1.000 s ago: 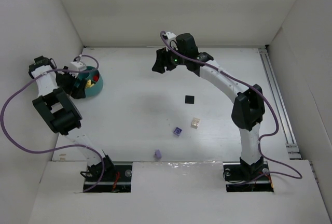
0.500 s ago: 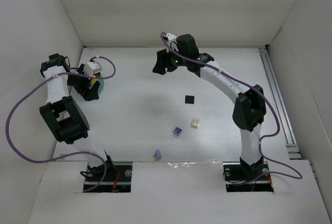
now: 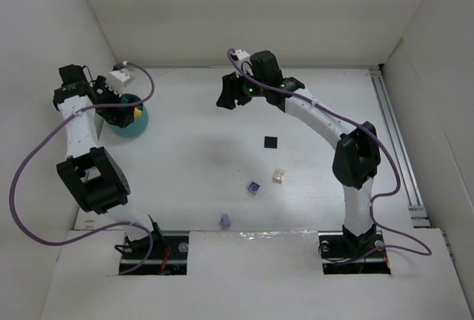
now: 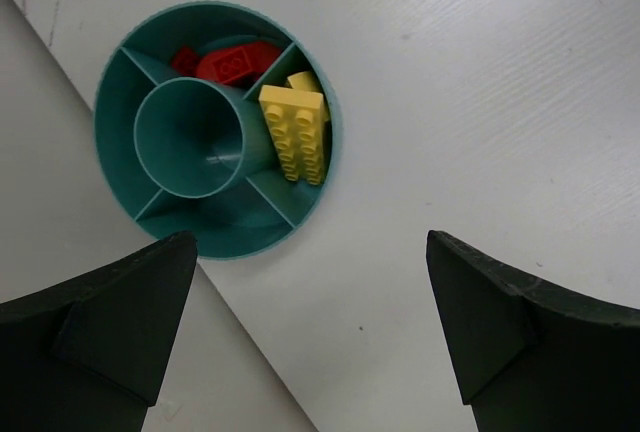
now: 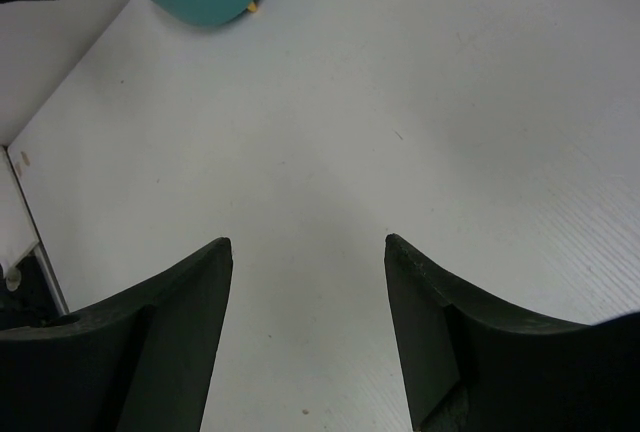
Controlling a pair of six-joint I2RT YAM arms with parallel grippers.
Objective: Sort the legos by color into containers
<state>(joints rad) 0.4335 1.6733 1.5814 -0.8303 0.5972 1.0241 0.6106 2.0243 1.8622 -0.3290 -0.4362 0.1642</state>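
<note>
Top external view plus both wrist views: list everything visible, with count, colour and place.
table: one, white, underneath everything.
bowl: one, teal, divided, table's far left.
yellow legos: at least two, one bowl compartment.
red legos: at least two, neighbouring compartment.
flat square: one, black, mid-table.
brick: one, cream, just nearer than the square.
purple legos: two, one beside the brick, one near the front edge.
left hand: open, empty, above the bowl.
right hand: open, empty, above bare table.

Bricks (image 4: 293,132) in bowl (image 4: 230,224), far left
</note>
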